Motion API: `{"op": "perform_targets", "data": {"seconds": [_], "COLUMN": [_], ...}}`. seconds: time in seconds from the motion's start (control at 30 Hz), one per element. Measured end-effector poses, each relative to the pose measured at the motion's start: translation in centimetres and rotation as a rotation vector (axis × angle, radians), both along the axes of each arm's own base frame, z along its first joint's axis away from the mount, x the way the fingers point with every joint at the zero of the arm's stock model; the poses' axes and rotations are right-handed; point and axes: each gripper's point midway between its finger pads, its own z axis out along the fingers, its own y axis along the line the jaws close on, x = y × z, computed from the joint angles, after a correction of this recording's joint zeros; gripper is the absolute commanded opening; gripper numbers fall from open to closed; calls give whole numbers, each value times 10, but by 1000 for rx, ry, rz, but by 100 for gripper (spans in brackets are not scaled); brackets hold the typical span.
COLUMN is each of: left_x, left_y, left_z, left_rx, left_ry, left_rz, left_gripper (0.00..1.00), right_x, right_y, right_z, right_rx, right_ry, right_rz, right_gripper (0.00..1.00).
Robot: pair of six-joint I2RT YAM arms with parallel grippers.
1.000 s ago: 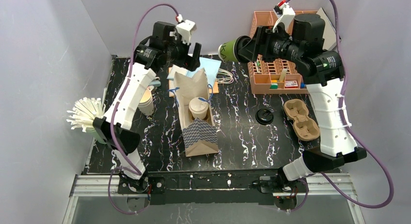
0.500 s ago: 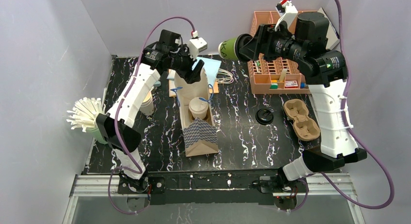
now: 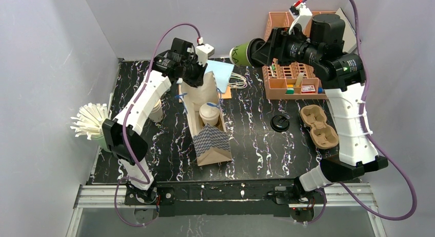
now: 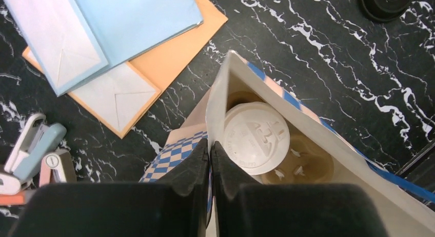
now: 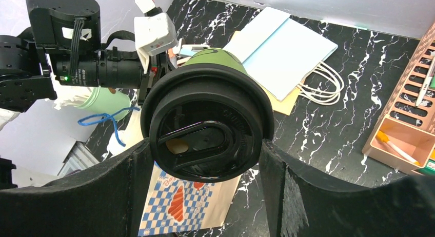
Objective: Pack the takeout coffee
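The takeout coffee (image 3: 240, 53), a dark green cup with a black lid (image 5: 208, 129), hangs on its side in the air above the table's back, bottom pointing left. My right gripper (image 5: 205, 144) is shut on it, a finger on each side of the lid. A checkered paper bag (image 3: 210, 139) stands open at the table's middle, with a white-lidded cup (image 4: 255, 137) in a cardboard carrier inside. My left gripper (image 4: 210, 144) is shut on the bag's far rim (image 4: 215, 103), one finger inside and one outside. In the top view the left gripper (image 3: 201, 79) sits left of and below the coffee.
Blue and orange envelopes (image 4: 102, 21) lie behind the bag, a stapler (image 4: 31, 150) beside them. A loose black lid (image 3: 280, 122) and a cardboard cup carrier (image 3: 319, 126) lie right of the bag. An orange organiser (image 3: 292, 80) stands back right. Straw holder (image 3: 95, 125) and cream cups (image 3: 154, 111) stand left.
My left gripper came down from above the envelopes onto the bag's far rim and closed on it. The right arm kept the coffee nearly still.
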Motion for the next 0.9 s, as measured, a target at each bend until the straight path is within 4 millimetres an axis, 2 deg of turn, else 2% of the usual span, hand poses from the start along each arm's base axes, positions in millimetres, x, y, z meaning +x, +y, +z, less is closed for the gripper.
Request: {"op": "perform_targets", "data": {"seconds": [0.27,0.4,0.53,0.63,0.73,0.9], "left_x": [-7,-19,-39,-46,-47,-54], "left_y": [12,3,-9,-7,2,21], "left_z": [11,13,0,-1,1,-2], "left_rx": [-84,-118,-130,-151,-159,-156], "left_ry": [106,174,237,268,277,275], "left_rz": [313,410,474,547,647,788], "left_gripper": [0,0,0,0,0,0], "right_x": [-3,-3,-3,-5,-14,-41], "right_y": [4,8,15,22,38,72], "right_z": [0,-2,-2,-3,-4,-6], "right_rx": [8,10,19,22,20,8], "right_ry": [6,13,20,26,29,26], "right_rz": [31,55,91,116,162,268], "right_gripper": [56,54,53,53,53,53]}}
